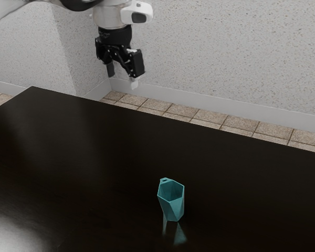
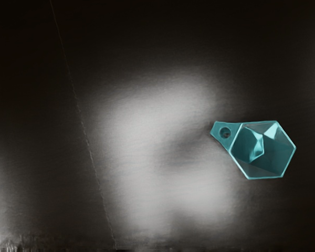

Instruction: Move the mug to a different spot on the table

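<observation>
A teal faceted mug (image 1: pixel 171 200) stands upright on the dark glossy table (image 1: pixel 68 157), toward its front and somewhat to the exterior view's right. A small tab handle with a hole sits at its rim. From above, the mug (image 2: pixel 258 148) shows its angular opening and the tab. My black gripper (image 1: pixel 122 74) hangs high above the table's back edge, well up and to the exterior view's left of the mug. Its fingers stand apart with nothing between them.
The dark tabletop (image 2: pixel 147 173) reflects a pale blur of light. Behind the table runs a tiled floor (image 1: pixel 226 123) and a speckled wall (image 1: pixel 241 47) with a white baseboard.
</observation>
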`<state>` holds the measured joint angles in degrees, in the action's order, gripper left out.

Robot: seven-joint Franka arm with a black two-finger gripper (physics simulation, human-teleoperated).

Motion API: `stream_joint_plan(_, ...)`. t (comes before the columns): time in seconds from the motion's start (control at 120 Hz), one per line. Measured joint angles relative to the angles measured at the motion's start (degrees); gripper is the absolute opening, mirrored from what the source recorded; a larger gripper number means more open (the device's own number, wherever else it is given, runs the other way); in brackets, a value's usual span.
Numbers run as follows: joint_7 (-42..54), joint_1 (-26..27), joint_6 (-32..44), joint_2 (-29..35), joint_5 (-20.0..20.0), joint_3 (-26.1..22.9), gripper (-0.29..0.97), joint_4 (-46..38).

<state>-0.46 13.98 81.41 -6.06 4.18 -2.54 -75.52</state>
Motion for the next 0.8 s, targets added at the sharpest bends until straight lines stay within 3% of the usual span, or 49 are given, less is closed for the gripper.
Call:
stream_joint_plan(0.067, -0.4, 0.4, -0.2, 0.8, 0.8, 1.5, 0.68, -0.9)
stream_joint_plan(0.167, -1.0, 6.6, 0.8, 3.3, 0.8, 6.4, 0.68, -6.4)
stream_joint_plan(0.267, -2.5, 11.1, 2.8, 0.5, -1.2, 10.9, 0.68, -8.3)
stream_joint_plan(0.417, -5.6, 8.5, 7.4, -7.1, -6.6, 13.5, 0.68, -10.0)
stream_joint_plan(0.625, -11.5, 8.5, 18.5, -10.2, -14.6, 13.9, 0.68, -21.5)
stream_joint_plan(0.8, -19.7, 8.5, 25.7, -13.1, -17.3, 14.0, 0.68, -23.2)
